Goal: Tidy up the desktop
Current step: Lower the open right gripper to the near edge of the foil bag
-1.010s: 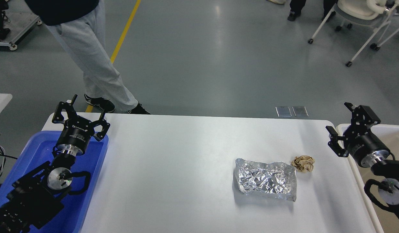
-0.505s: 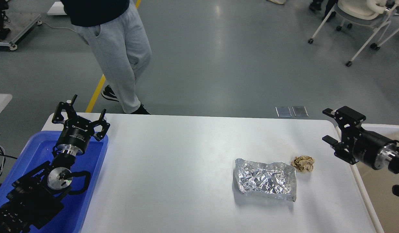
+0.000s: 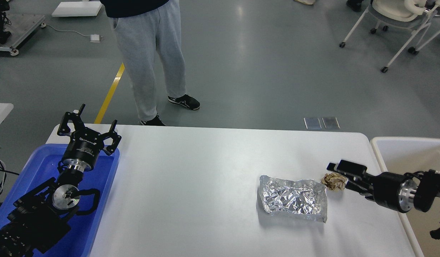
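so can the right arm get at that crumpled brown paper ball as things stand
Probably yes. The right end effector is already moving toward the brown paper ball, still high over the desktop, with nothing between them. The foil sheet lies on the ball's other side, out of the way.

desktop (image 3: 205, 185) | white, smooth, rounded corners | level (widest thing in view) | spans the frame's middle

Right gripper (image 3: 339, 175) drops from beside bin (image 3: 384, 142), swings level over desktop (image 3: 205, 178), toward crumpled paper ball (image 3: 333, 181), still high up. Person (image 3: 152, 53) walks rightward behind table.
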Tool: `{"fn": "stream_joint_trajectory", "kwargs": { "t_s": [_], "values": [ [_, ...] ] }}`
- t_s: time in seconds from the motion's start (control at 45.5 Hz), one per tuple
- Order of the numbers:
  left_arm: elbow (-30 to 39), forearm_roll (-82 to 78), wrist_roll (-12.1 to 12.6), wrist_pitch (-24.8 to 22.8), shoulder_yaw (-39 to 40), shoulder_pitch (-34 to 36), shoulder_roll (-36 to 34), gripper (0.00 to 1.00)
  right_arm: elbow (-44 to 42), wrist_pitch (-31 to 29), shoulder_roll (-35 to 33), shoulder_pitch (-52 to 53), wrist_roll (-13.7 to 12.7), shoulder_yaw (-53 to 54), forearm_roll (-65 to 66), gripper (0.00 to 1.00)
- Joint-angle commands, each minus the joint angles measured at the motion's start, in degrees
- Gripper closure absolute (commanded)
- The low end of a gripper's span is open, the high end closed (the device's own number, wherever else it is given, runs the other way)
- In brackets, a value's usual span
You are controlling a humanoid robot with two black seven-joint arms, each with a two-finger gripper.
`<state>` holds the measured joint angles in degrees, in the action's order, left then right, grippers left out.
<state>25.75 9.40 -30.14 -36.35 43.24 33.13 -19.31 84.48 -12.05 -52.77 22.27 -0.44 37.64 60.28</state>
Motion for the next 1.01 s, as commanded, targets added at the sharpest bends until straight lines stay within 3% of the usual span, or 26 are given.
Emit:
{"fn": "stream_joint_trajectory", "kwargs": {
  "t_s": [0.0, 0.373, 0.988],
  "values": [
    [0.0, 0.01, 0.0, -0.04, 0.0, 0.0, 0.06, 0.0, -3.01, 1.94, 1.0, 2.34, 0.0, -10.75, 11.87, 0.01],
    [0.0, 0.01, 0.0, 0.05, 0.0, 0.0, -0.03, 0.0, -9.69, 2.47, 7.33, 5.32, 0.35, -15.93, 18.38, 0.01],
    [0.0, 0.01, 0.0, 0.05, 0.0, 0.0, -0.03, 0.0, -20.85, 6.25, 16.82, 9.63, 4.57, -20.32, 21.46, 0.01]
  ]
}}
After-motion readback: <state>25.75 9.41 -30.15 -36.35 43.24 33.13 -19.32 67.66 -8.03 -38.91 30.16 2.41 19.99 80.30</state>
